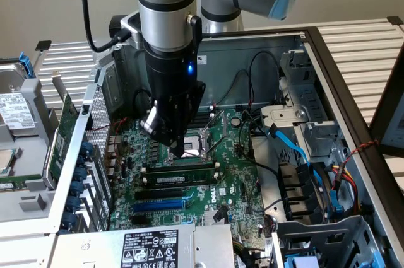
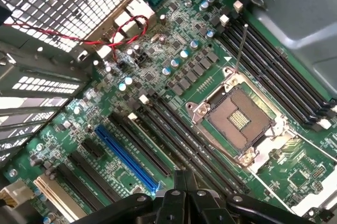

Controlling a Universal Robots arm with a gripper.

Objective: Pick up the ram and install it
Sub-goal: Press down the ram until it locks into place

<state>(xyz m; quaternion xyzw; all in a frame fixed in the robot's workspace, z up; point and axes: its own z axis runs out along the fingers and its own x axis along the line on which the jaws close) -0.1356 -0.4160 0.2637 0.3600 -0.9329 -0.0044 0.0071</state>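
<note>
Your gripper (image 1: pixel 180 152) hangs low over the motherboard (image 1: pixel 237 183) inside the open computer case (image 1: pixel 328 66), its tips just above the bank of memory slots on the near side of the CPU socket (image 1: pixel 205 135). In the wrist view the fingers (image 2: pixel 185 184) meet in a closed point with no gap between them, and nothing is caught in them: the jaws are fully closed and empty.

Directly beneath the tips, you will find the ram (image 1: pixel 183 168) lying lengthwise in the slot bank, a narrow green stick with a pale label strip. An empty black expansion slot (image 1: pixel 180 180) sits parallel just in front of it. Whether the green stick is fully seated and its end clips latched cannot be told from either view.

Toward the camera from the slots lies a blue expansion slot (image 1: pixel 161 205), and nearer still the labelled power supply (image 1: pixel 148 249).

Beyond the gripper, the socket stands open with its metal load frame (image 2: pixel 239 116) exposed. Further memory slots (image 2: pixel 279 74) run along its far side, all unoccupied.

At the exterior view's left, a perforated rear panel (image 1: pixel 101 123) borders the board. At the exterior view's right, blue cables (image 1: pixel 297 148) run across the drive bays.
</note>
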